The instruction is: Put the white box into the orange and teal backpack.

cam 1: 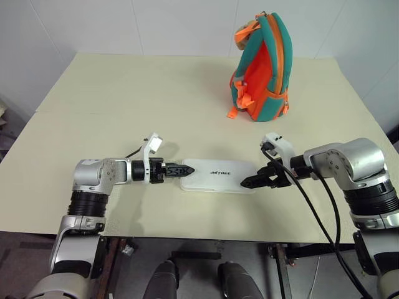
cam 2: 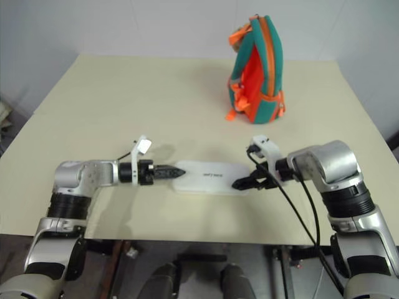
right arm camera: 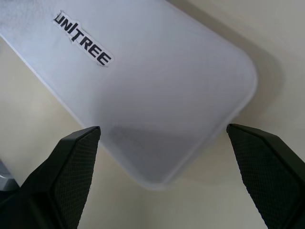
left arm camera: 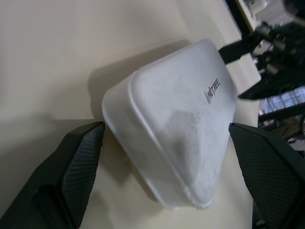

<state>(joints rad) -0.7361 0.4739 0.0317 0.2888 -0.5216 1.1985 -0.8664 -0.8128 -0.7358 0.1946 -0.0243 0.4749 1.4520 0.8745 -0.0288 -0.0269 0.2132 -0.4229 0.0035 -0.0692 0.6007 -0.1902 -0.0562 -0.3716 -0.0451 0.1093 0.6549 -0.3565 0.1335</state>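
The white box [cam 1: 218, 175] lies flat near the table's front edge, its dark lettering facing up. My left gripper [cam 1: 186, 169] is at the box's left end and stands open; in the left wrist view its fingers [left arm camera: 78, 162] stand either side of that rounded end [left arm camera: 176, 129]. My right gripper [cam 1: 246, 183] is at the box's right end, also open, and its fingers [right arm camera: 267, 162] flank the end of the box [right arm camera: 157, 86] without clamping it. The orange and teal backpack [cam 1: 262, 68] stands upright at the far right of the table, apart from both grippers.
The cream table [cam 1: 124, 106] runs wide between the box and the backpack. A black cable [cam 1: 318, 218] trails from my right wrist over the table's front edge. White walls stand behind the table.
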